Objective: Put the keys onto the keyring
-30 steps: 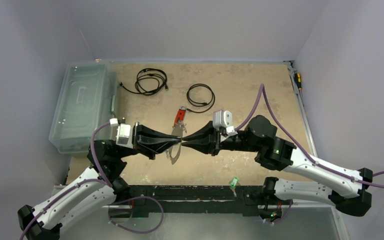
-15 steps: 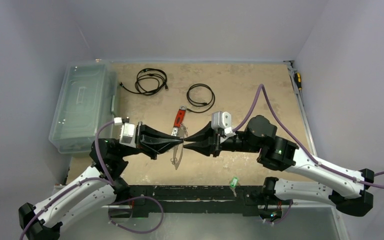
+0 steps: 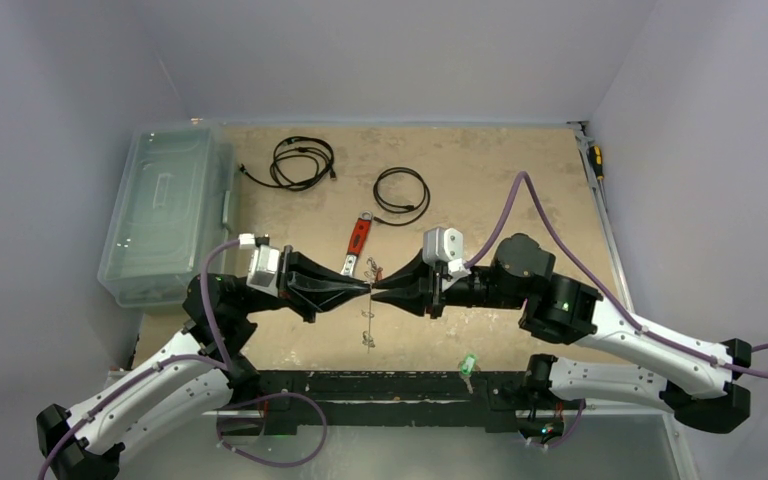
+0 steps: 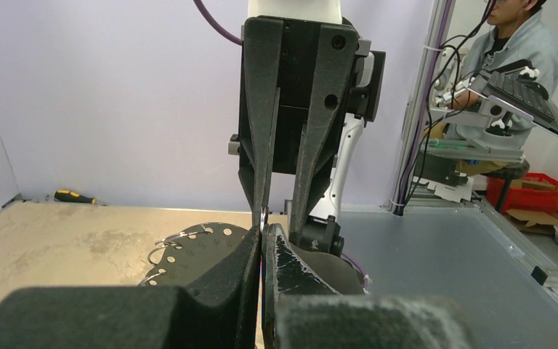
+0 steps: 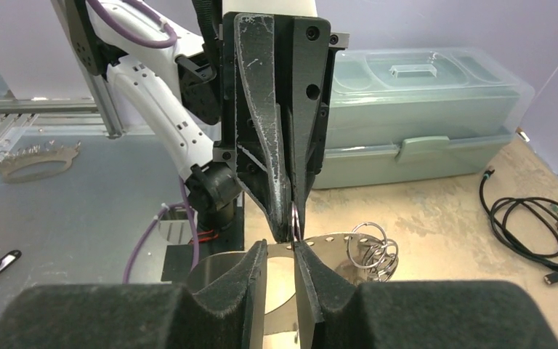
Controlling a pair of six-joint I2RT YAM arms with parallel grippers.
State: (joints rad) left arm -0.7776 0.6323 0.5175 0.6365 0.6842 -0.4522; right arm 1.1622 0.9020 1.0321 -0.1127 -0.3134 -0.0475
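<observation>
The keyring is a silvery curved band with punched holes and small split rings, and it hangs in the air between the two arms. My left gripper is shut on its top edge. In the left wrist view a sliver of metal pokes out of the closed tips, and the band curves off to the left. My right gripper faces it tip to tip. Its jaws stand apart with the band across the gap. A green-headed key lies on the front rail.
A red-handled wrench lies just behind the grippers. Two black coiled cables sit farther back. A clear lidded box stands at the left edge and a yellow screwdriver at the right wall. Another toothed metal piece lies on the grey bench.
Both grippers have shifted a little to the right and toward the front. The keyring has swung from a broad flat look to hanging thin and straight down. The right jaws have parted slightly.
</observation>
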